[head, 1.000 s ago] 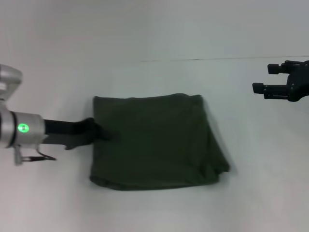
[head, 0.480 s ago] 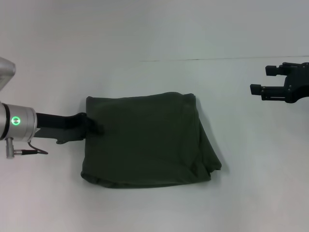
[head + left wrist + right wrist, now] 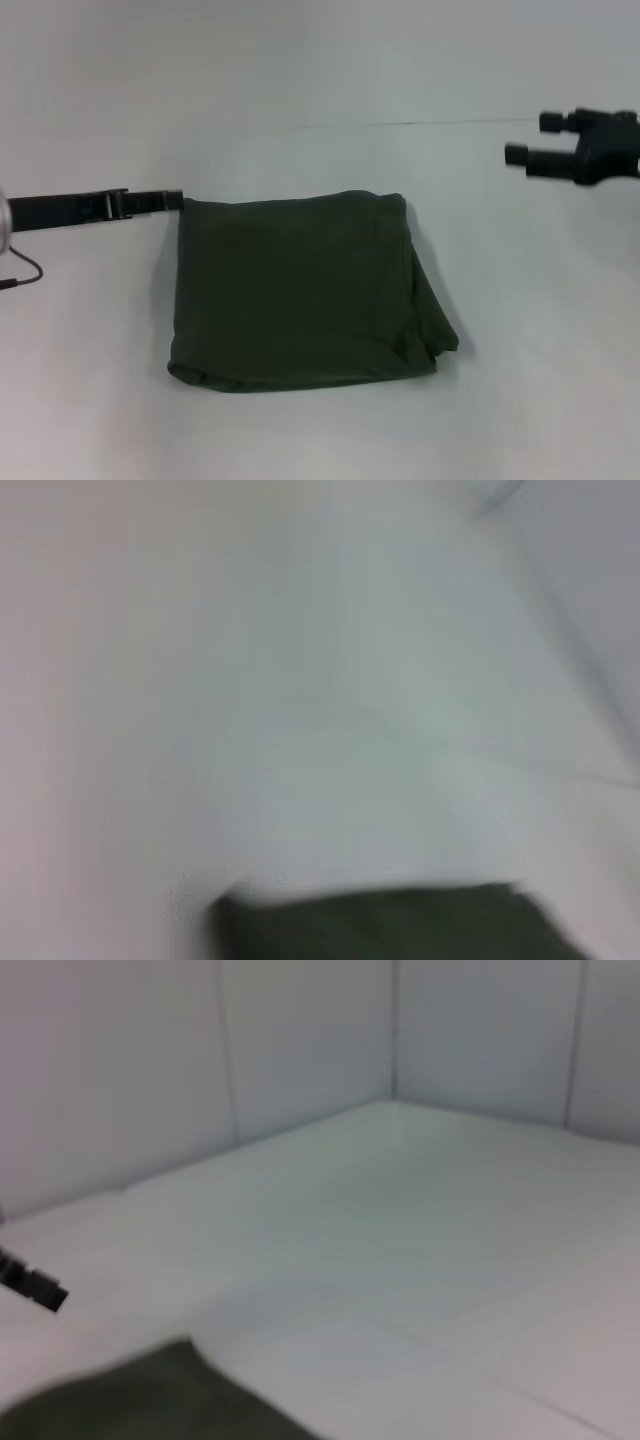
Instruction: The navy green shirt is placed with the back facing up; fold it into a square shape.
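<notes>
Dark olive-green soft-fabric shirt (image 3: 305, 295) lies folded into a rough square on the white counter (image 3: 320, 430), near edge rounded, right side bulging in loose layers. Left pincer (image 3: 172, 200) sits level at the shirt's far-left corner, pinching nothing; whether spread or pressed together, cannot tell. Right pincer (image 3: 530, 140) hovers well apart, far right, fingers spread, empty. Risk: a left-arm sweep could snag that corner and drag the fold askew.

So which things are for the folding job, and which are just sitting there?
For the job:
- navy green shirt, folded into a rough square
- left gripper, at the shirt's far left corner

Just there:
- right gripper, held off to the right, away from the shirt
- white table
</notes>
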Motion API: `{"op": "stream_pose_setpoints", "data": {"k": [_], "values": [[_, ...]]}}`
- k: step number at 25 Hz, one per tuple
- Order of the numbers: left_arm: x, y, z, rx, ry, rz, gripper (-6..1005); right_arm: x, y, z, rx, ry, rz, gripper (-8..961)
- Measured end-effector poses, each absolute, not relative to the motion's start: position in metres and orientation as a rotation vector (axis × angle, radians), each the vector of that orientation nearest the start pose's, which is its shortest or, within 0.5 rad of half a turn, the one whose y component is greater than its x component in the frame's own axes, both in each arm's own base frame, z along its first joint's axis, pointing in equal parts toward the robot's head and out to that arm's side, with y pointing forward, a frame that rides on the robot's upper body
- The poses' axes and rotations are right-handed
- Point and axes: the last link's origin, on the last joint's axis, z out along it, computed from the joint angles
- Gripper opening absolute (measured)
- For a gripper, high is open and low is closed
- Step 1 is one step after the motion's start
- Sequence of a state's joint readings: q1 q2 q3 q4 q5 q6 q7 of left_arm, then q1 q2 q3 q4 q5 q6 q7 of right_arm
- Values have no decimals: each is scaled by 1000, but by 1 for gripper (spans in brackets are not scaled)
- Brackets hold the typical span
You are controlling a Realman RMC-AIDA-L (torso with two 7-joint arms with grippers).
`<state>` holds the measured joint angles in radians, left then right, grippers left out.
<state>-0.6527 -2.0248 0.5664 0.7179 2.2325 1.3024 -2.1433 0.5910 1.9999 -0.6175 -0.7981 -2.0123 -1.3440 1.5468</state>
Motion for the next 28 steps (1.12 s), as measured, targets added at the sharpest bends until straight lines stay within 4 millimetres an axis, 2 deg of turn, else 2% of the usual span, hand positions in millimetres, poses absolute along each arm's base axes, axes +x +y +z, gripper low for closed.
{"op": "stream_pose_setpoints", "data": {"k": [2, 6, 9, 14, 18, 22, 28], "values": [[-272, 381, 44, -2360, -1178, -677, 529, 259, 397, 77, -2385, 656, 582, 919], [-269, 358, 39, -2461, -913, -807, 699, 253, 401, 74, -2348, 665, 649, 925], [-267, 343, 36, -2527, -759, -858, 835, 245, 396, 64, -2397, 658, 690, 930], [-268, 325, 22, -2619, -598, -876, 919, 231, 375, 36, -2609, 556, 706, 938], [-269, 317, 15, -2663, -526, -867, 968, 223, 361, 11, -2793, 478, 647, 932], [-270, 314, 12, -2682, -462, -842, 965, 226, 356, -3, -2837, 415, 597, 929], [-272, 316, 13, -2683, -421, -810, 965, 224, 358, -7, -2839, 350, 589, 927]]}}
